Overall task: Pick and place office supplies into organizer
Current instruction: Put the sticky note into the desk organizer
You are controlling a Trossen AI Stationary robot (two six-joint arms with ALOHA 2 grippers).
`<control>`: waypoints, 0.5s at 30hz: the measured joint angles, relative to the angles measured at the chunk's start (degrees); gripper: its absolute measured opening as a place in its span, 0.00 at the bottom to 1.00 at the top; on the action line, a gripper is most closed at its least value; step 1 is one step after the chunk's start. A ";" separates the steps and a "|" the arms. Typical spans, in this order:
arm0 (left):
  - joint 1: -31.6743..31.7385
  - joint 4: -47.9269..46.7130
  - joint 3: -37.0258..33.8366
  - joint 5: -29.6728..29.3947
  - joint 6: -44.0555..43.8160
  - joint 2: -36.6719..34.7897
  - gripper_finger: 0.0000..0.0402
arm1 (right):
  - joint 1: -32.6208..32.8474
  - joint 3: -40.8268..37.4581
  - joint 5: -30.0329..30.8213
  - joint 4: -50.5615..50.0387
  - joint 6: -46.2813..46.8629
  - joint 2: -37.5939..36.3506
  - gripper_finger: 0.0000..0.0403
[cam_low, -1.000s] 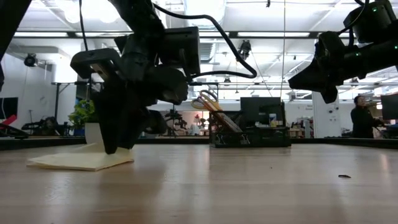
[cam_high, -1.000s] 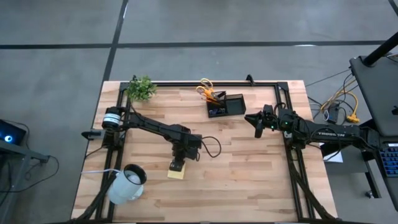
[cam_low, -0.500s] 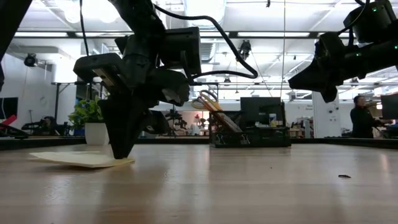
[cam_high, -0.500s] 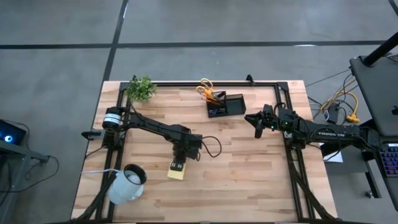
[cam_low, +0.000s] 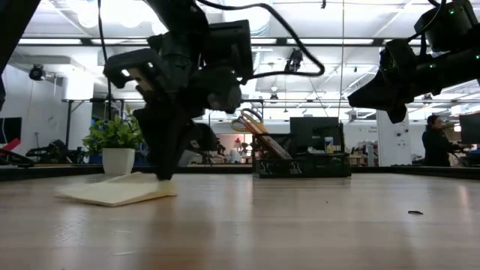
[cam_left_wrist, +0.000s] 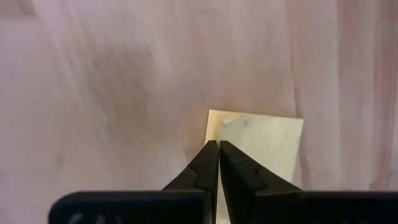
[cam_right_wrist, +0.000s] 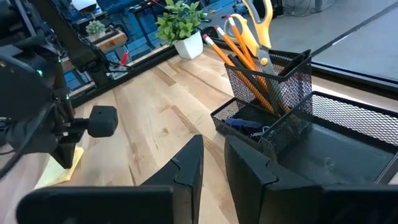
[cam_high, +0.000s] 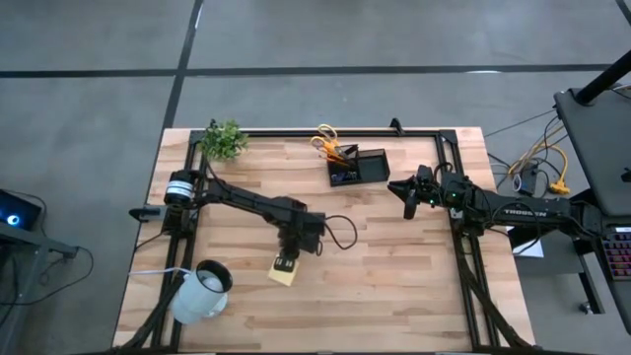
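Since a second ago, left gripper (cam_high: 285, 264) has clenched at the right edge of the sticky-note pad (cam_high: 285, 275) and nudged it slightly rightward on the tabltop (cam_high: 394, 276). I verify the pinch holds the pad's edge, then open the gripper. Right gripper (cam_high: 408, 202) hovers beside the organizer, slightly parted, empty.
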 joint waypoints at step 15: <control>0.22 1.51 1.42 -2.45 0.17 -0.07 0.00 | 0.00 0.00 -0.17 0.00 0.21 0.02 0.14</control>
